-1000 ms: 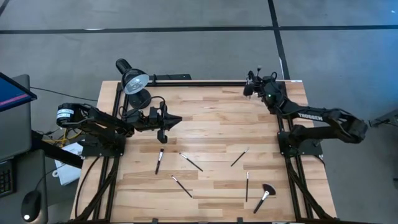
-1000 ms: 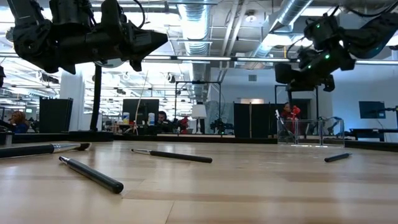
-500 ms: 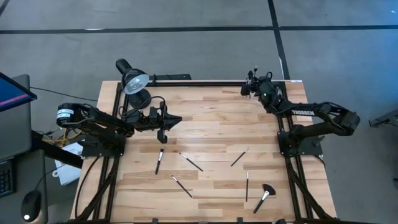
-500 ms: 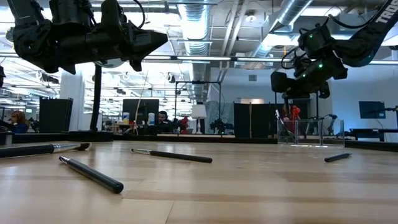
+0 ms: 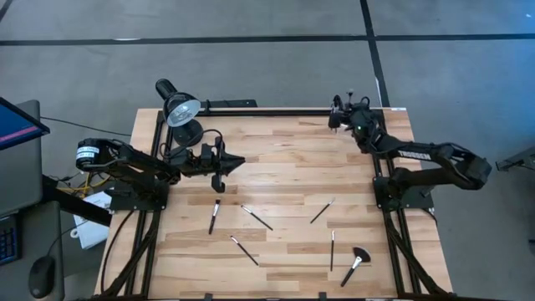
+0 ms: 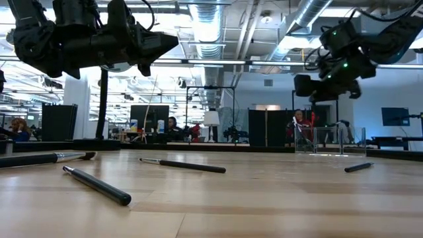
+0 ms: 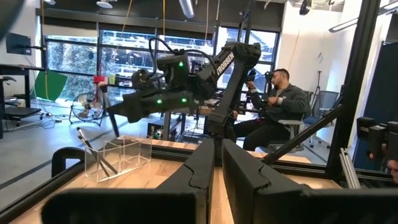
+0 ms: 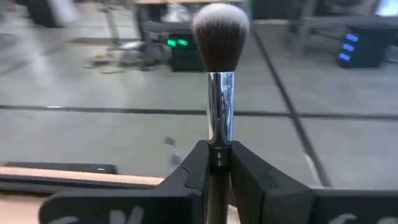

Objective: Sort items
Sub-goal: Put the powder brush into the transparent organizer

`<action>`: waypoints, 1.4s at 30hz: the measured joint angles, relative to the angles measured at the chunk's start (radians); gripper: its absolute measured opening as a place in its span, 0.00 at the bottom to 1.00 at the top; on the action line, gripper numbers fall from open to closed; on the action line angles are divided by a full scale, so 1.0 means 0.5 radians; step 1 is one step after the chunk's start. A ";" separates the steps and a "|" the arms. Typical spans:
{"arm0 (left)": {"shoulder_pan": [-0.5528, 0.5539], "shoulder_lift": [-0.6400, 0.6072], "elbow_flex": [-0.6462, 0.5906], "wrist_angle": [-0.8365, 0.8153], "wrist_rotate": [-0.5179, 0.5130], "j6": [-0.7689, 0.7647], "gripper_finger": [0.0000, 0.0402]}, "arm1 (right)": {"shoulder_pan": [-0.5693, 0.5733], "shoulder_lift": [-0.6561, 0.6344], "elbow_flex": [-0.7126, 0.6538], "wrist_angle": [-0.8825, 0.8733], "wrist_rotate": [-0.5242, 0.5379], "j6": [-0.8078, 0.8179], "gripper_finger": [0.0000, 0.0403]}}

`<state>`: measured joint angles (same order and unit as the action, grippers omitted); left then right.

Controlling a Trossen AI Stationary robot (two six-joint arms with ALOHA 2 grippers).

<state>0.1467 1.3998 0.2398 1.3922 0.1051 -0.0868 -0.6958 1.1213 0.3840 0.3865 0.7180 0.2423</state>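
Note:
My right gripper is over the table's far right corner, shut on a makeup brush with a fluffy head and a silver ferrule. Below it stands the clear container, which holds a few brushes. Several slim brushes lie flat on the wood. A fan-headed brush lies near the front. My left gripper hangs shut in the air over the table's left half, holding nothing. My right gripper pinches the brush between its two fingers on the dark handle just under the silver ferrule. The fingers lie across the brush. It is lifted clear and roughly upright, head above the fingers, with the handle hanging below them over the container.
A black desk lamp stands at the far left corner. Black frame rails run along the table's sides. A seated person is beyond the table's far edge. Bare wood lies between the two arms in the middle.
My right gripper has tipped and rolled a little over the container while staying in place, still shut on the brush.

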 joint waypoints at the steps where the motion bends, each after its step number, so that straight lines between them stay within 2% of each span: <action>1: -0.005 0.000 0.000 -0.001 0.000 0.000 0.07 | 0.018 -0.043 0.000 -0.083 0.069 0.055 0.09; 8: -0.012 0.000 0.000 -0.001 0.001 0.000 0.07 | 0.196 -0.298 0.000 -0.555 0.607 0.301 0.11; 17: -0.012 0.000 0.000 -0.001 0.001 0.003 0.07 | 0.264 -0.344 0.000 -1.145 0.864 0.837 0.11; 20: -0.010 0.000 0.000 -0.001 0.001 0.007 0.07 | 0.262 -0.329 0.000 -1.226 0.876 0.945 0.12; 33: -0.010 0.000 0.000 0.000 0.001 0.008 0.07 | 0.262 -0.084 0.000 -1.234 0.874 1.041 0.12; 42: -0.010 0.000 0.000 0.000 0.001 0.008 0.07 | 0.262 -0.073 0.000 -1.229 0.882 1.072 0.11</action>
<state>0.1417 1.3998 0.2398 1.3922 0.1055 -0.0830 -0.5648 1.0847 0.3840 -0.2279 1.1587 0.7785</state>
